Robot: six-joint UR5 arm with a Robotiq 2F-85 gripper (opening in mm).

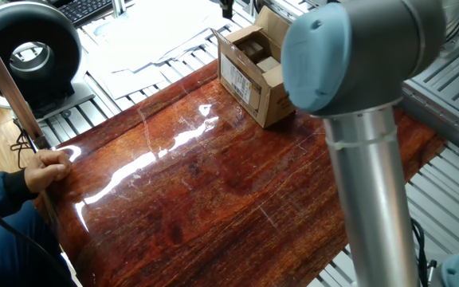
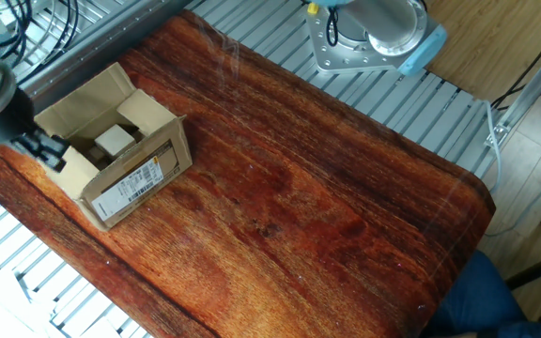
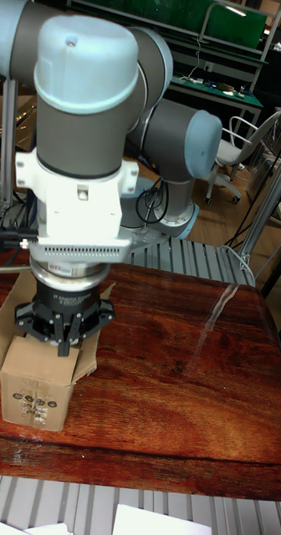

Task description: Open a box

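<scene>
The box (image 1: 249, 80) is a small brown cardboard carton with a white label on its side. It stands at the far edge of the wooden tabletop (image 1: 213, 191), top flaps spread, with smaller pieces showing inside. In the other fixed view the box (image 2: 130, 178) sits at the left. My gripper (image 2: 53, 155) hangs over its left flap, dark fingers drawn together and holding nothing. The tall fixed view shows the gripper (image 3: 65, 344) pointing straight down just above the box (image 3: 38, 393). In one fixed view only the gripper's dark tip (image 1: 226, 8) shows.
A person's hand (image 1: 48, 167) rests at the table's left edge beside a thin copper-coloured rod (image 1: 6, 76). A black round device (image 1: 26, 48) and papers lie behind the table. My arm's upper link (image 1: 365, 159) fills the right foreground. The arm's base (image 2: 374, 33) is bolted beyond the far edge.
</scene>
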